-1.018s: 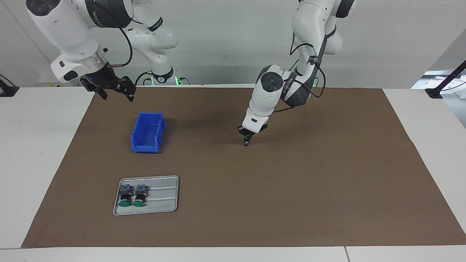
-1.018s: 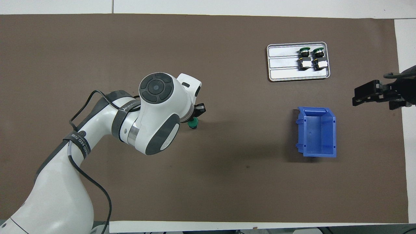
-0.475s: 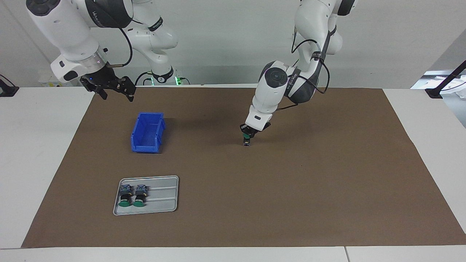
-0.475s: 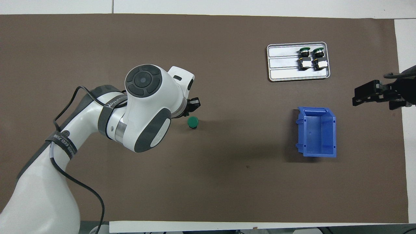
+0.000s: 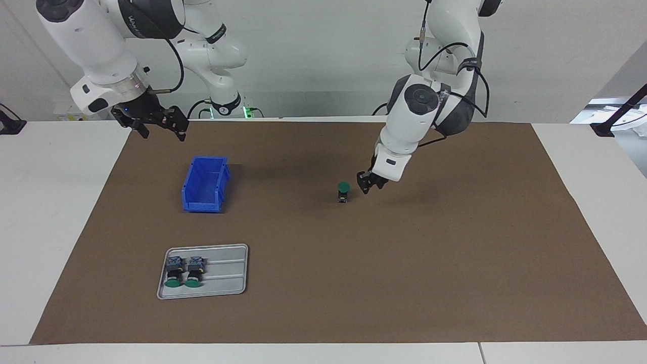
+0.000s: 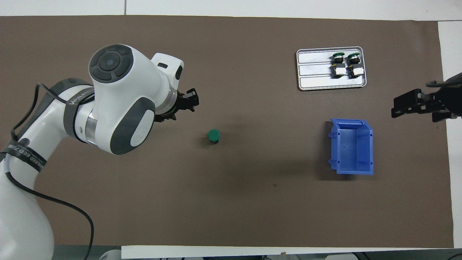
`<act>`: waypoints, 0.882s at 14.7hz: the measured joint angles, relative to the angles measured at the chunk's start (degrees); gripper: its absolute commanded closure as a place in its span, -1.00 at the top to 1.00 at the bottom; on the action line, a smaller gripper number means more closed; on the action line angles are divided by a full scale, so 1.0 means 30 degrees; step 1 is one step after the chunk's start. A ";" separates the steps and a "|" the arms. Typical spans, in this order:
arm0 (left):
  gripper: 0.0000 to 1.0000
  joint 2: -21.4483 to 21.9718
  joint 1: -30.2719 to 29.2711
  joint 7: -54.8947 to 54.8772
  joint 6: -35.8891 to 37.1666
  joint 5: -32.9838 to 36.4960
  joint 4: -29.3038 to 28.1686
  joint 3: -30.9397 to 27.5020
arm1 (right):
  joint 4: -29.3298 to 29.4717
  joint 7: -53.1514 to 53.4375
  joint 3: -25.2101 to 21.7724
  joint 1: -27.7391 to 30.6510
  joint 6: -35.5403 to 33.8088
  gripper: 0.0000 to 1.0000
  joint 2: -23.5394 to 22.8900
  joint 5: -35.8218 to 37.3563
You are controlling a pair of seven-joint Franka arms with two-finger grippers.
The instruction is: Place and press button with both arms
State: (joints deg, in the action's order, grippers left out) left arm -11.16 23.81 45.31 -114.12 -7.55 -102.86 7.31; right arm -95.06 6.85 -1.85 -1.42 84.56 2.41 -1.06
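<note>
At the right arm's end of the brown mat (image 5: 455, 263) our right gripper (image 5: 154, 123), black and two-fingered, waits over the mat's edge with fingers spread, holding nothing. The blue plastic bin (image 5: 205, 183) sits just by it, and the grey metal tray (image 5: 222, 273) carries two spare green-capped switches (image 5: 183, 272). The green-capped push-button (image 5: 343, 192) stands upright mid-mat, alone. Our left gripper (image 5: 369, 183) hovers beside it, not touching; its fingers are half open and opening.

Three buttons are showing: one button (image 5: 343, 191) standing on the mat, two lying in one tray (image 5: 227, 288); one blue bin (image 5: 204, 183).
</note>
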 measured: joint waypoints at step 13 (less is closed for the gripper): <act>1.00 0.2969 -0.6831 -1.0491 0.6487 0.2033 0.0062 -0.0223 | 0.0565 0.6545 0.1188 -0.7540 0.3396 0.96 -0.1680 -0.0036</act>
State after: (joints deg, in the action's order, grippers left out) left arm -2.25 3.32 13.84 -94.66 -1.45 -102.67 6.64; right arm -93.37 26.49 1.72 -24.04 94.75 -2.63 -1.17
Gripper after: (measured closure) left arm 0.000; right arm 0.018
